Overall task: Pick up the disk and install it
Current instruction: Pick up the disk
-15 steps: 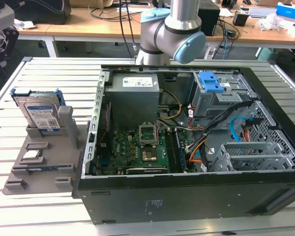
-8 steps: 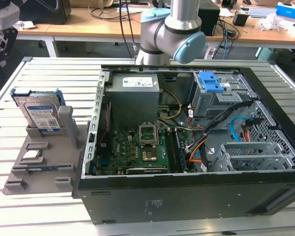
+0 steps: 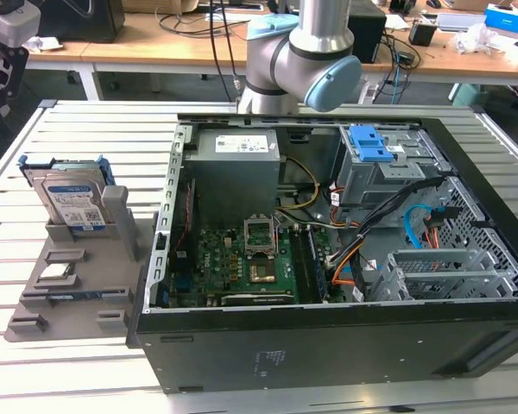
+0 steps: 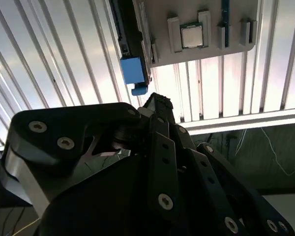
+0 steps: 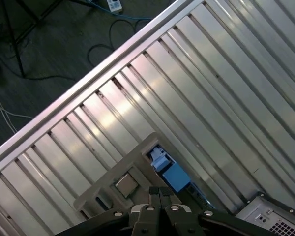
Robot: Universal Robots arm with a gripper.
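Hovering with my claw [image 5: 161, 191] clenched on nothing over the slatted table [image 5: 211, 88], I see the disk [image 3: 69, 200] ahead of it, standing on edge in the gray holder [image 3: 82, 280] at the exterior view's left of the open computer case [image 3: 328, 345]. If I go down like this, I reckon my shut claw would strike its top edge and tip it in its slot. Grabbing only the blue bracket [image 4: 132, 71] could let the drive slip, and a skewed approach might bump the chip [image 4: 191, 36] lying in the same holder.

Smooth silver metal disk [image 3: 69, 200], blue plastic bracket [image 4: 132, 71], matt grey plastic holder [image 3: 69, 285], shiny ribbed metal table [image 3: 86, 129], matt black case [image 3: 328, 354].
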